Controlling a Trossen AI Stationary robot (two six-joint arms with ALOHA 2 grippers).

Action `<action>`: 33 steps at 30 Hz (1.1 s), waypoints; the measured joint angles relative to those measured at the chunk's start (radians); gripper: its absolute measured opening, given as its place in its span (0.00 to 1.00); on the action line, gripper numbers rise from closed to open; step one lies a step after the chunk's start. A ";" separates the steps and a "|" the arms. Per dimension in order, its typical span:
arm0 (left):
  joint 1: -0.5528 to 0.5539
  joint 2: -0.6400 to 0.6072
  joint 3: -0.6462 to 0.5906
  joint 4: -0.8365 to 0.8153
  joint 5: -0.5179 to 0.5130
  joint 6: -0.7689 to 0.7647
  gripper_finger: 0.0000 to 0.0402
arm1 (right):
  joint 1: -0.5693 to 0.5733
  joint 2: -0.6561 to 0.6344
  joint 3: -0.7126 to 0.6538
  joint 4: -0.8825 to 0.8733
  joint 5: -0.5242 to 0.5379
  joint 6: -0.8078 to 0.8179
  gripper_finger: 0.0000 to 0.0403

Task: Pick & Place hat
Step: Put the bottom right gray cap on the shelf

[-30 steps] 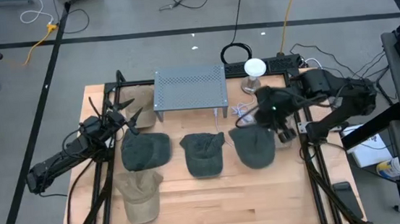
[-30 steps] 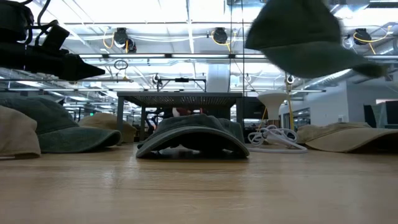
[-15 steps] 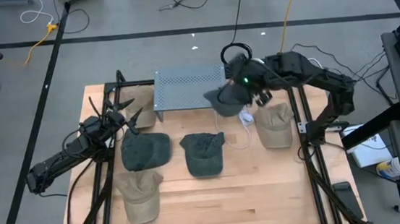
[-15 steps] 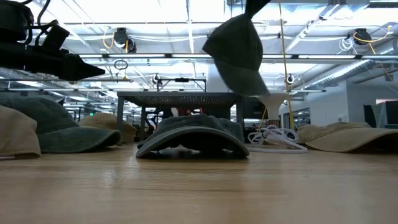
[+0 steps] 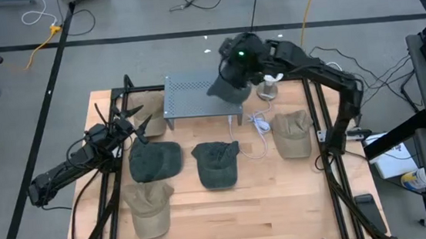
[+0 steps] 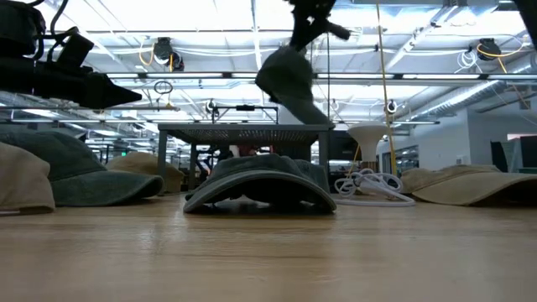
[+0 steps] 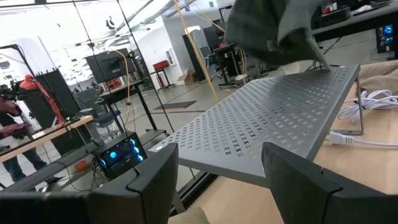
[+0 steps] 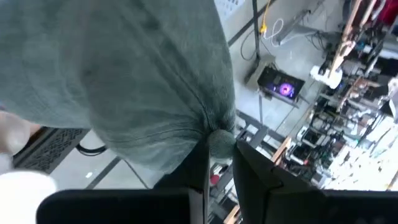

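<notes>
A dark green hat [image 5: 229, 89] is hanging in the air over the right end of the perforated metal shelf [image 5: 195, 95] at the far side of the table [image 5: 229, 211], its lower edge just above the shelf top in the low view. The right gripper [image 5: 241, 64] is pinching it: in the right wrist view the two dark fingers [image 8: 199, 163] are pressed nearly together on a bunched fold of the cloth, and the rest of the hat is drooping from that point. The right arm is reaching in from the right, far corner. Just right of the shelf a white lamp [image 5: 270, 86] is standing, with a white cable [image 5: 258, 125] lying in front of it. Nearer on the table, two dark hats [image 5: 155, 160] are lying side by side in the middle, a tan hat [image 5: 292, 133] is sitting to the right and another tan one [image 5: 148, 206] at the near left. The left gripper [image 5: 141, 130] is waiting at the left side, raised above the shelf top near the shelf's left end, its fingers [image 7: 152, 177] spread wide and holding nothing.
</notes>
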 joint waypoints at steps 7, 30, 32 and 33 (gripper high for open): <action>0.000 0.000 0.000 0.000 0.000 0.000 0.59 | -0.033 0.090 0.000 0.087 -0.047 -0.015 0.10; 0.000 0.000 0.000 0.000 0.000 0.000 0.59 | -0.044 0.194 -0.133 0.420 -0.124 -0.122 0.10; 0.000 0.000 0.000 0.000 0.000 0.000 0.59 | -0.043 0.194 -0.158 0.430 -0.125 -0.133 0.10; 0.000 0.000 0.000 0.000 0.000 0.000 0.59 | -0.043 0.192 -0.169 0.436 -0.127 -0.143 0.10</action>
